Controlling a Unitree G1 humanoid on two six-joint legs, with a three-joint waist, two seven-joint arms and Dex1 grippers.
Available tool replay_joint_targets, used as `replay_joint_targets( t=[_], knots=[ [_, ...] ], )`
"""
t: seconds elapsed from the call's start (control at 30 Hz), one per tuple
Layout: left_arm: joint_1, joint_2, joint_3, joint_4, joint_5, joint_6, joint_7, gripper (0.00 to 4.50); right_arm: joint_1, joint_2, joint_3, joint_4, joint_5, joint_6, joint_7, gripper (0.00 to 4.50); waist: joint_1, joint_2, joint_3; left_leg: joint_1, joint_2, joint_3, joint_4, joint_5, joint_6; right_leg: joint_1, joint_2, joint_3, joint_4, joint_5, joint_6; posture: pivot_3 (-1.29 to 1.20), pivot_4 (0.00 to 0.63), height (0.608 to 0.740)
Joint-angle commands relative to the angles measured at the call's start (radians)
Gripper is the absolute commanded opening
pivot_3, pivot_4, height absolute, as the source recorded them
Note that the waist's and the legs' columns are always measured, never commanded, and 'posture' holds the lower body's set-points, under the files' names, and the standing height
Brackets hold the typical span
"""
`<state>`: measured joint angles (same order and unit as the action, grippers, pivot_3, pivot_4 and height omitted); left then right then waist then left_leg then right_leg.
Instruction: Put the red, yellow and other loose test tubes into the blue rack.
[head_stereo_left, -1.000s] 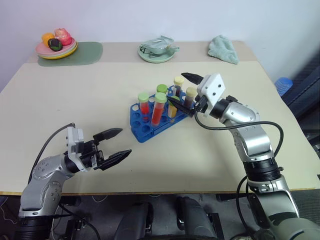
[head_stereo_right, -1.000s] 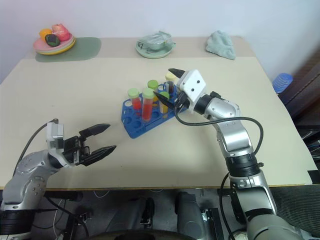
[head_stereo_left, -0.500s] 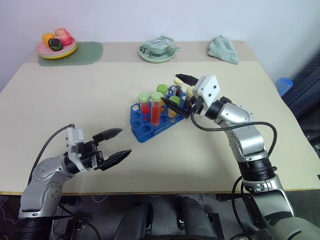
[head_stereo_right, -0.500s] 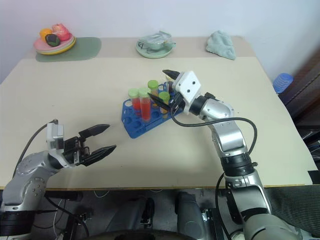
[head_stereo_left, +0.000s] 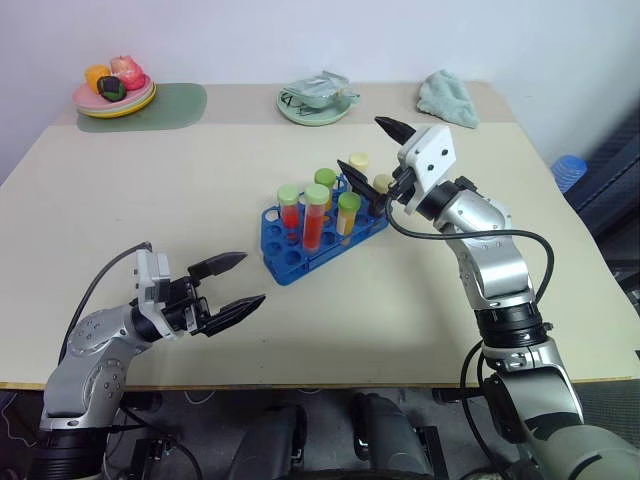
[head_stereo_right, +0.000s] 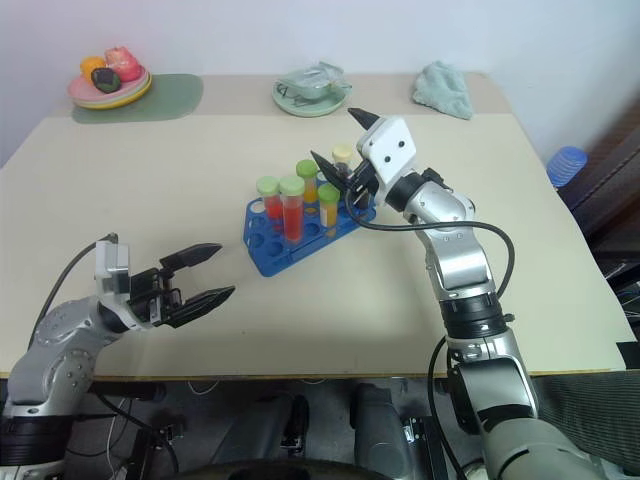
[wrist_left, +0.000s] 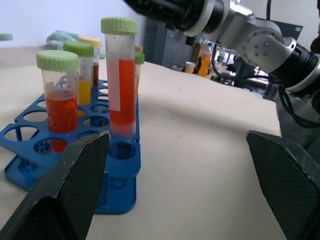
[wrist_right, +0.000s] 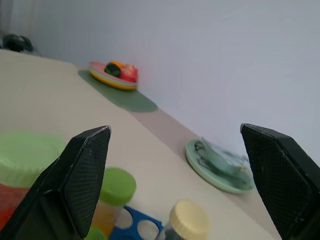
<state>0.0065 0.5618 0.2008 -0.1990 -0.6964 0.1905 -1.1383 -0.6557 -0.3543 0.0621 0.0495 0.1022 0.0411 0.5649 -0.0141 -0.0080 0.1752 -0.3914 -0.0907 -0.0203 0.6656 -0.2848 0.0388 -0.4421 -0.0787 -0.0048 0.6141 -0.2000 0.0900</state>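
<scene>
The blue rack sits slantwise near the middle of the table, with capped tubes standing upright in its holes: two red ones with pale green caps, two yellow ones with green caps, and two dark ones with pale yellow caps at the far end. My right gripper hangs just above that far end, fingers spread, holding nothing. My left gripper waits near the table's front edge, well apart, also spread and empty.
</scene>
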Motion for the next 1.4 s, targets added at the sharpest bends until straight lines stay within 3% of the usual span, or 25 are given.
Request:
replay_joint_targets(
  t=[0.03, 0.6, 1.03, 1.2, 1.4],
  knots=[
    [0.004, 0.005, 0.005, -0.027, -0.004, 0.0, 0.0, 4.46, -0.031, 0.003, 0.004, -0.008, -0.01, -0.023, -0.002, 4.27, -0.001, 0.0, 0.0, 0.0, 0.0, 0.0, 0.0, 0.0, 0.0, 0.0, 0.0, 0.0, 0.0, 0.0, 0.0, 0.0, 0.15, 0.74],
    [0.045, 0.003, 0.048, -0.065, -0.05, 0.005, 0.016, 4.46, 0.001, 0.005, 0.056, -0.066, 0.045, 0.015, 0.134, 4.27, 0.0, 0.0, 0.0, 0.0, 0.0, 0.0, 0.0, -0.002, 0.003, 0.0, 0.0, 0.0, 0.0, 0.0, 0.0, 0.0, 0.15, 0.74],
    [0.075, 0.041, 0.097, -0.102, -0.077, 0.036, 0.031, 4.46, 0.072, -0.054, -0.036, -0.193, 0.099, 0.104, 0.112, 4.27, 0.004, 0.0, 0.0, 0.0, 0.0, 0.0, 0.0, -0.002, 0.004, 0.0, 0.0, 0.0, -0.001, 0.0, 0.0, 0.0, 0.15, 0.74],
    [0.085, 0.056, 0.092, -0.119, -0.054, 0.054, 0.061, 4.46, 0.176, -0.082, -0.096, -0.342, 0.21, 0.203, 0.129, 4.27, 0.003, 0.0, 0.0, 0.0, 0.0, 0.0, -0.001, -0.002, 0.004, 0.0, 0.0, 0.0, -0.001, 0.0, 0.0, 0.0, 0.15, 0.74],
    [0.081, 0.072, 0.119, -0.102, 0.051, 0.003, 0.148, 4.46, 0.407, -0.229, -0.179, -0.487, 0.313, 0.309, 0.215, 4.27, 0.007, 0.0, 0.0, 0.0, 0.0, 0.0, -0.001, -0.003, 0.006, 0.001, -0.001, 0.0, -0.002, -0.002, -0.003, 0.0, 0.15, 0.74]
  ],
)
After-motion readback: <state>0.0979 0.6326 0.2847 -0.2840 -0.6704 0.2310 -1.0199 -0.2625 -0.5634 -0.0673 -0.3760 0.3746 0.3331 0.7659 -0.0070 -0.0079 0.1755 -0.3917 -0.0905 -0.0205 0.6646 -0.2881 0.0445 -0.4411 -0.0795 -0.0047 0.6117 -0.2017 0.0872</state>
